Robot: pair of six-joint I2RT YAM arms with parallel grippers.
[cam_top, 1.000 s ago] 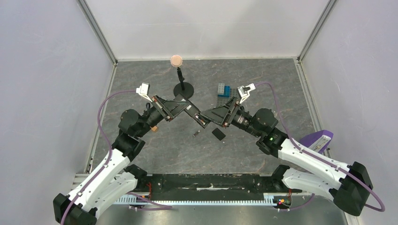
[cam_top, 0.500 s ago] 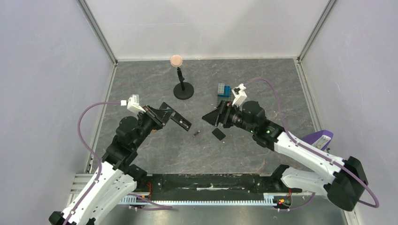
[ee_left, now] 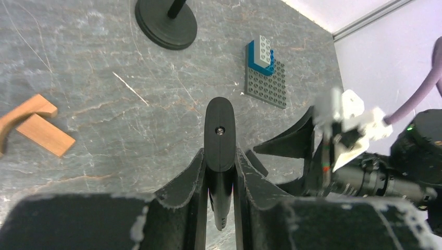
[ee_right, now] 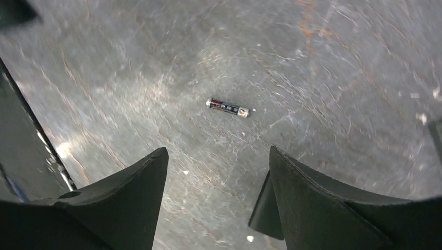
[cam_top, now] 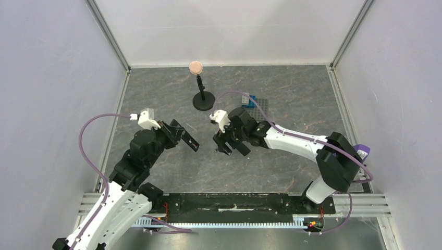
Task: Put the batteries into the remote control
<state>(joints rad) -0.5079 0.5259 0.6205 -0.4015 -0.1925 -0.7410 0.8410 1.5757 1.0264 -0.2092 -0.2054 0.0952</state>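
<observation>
My left gripper (cam_top: 181,136) is shut on the remote control (cam_top: 193,145), a slim black bar held on edge above the table at centre left. In the left wrist view the remote (ee_left: 220,130) sticks forward from between the fingers (ee_left: 185,179). My right gripper (cam_top: 224,145) is open and empty and points down at the table just right of the remote. One battery (ee_right: 228,108), dark with metallic ends, lies flat on the table ahead of its open fingers (ee_right: 135,187). The top view hides that battery under the gripper. A second battery is not in view.
A small flat black piece (ee_right: 266,213) lies by the right finger. A grey studded baseplate (ee_left: 267,80) with blue and white bricks sits at the back. A black stand (cam_top: 203,99) with a round top stands behind the grippers. Wooden pieces (ee_left: 34,122) lie to the left.
My left arm has drawn back to the left with the remote still gripped. My right arm has lowered and turned down over the battery on the table, fingers apart.
</observation>
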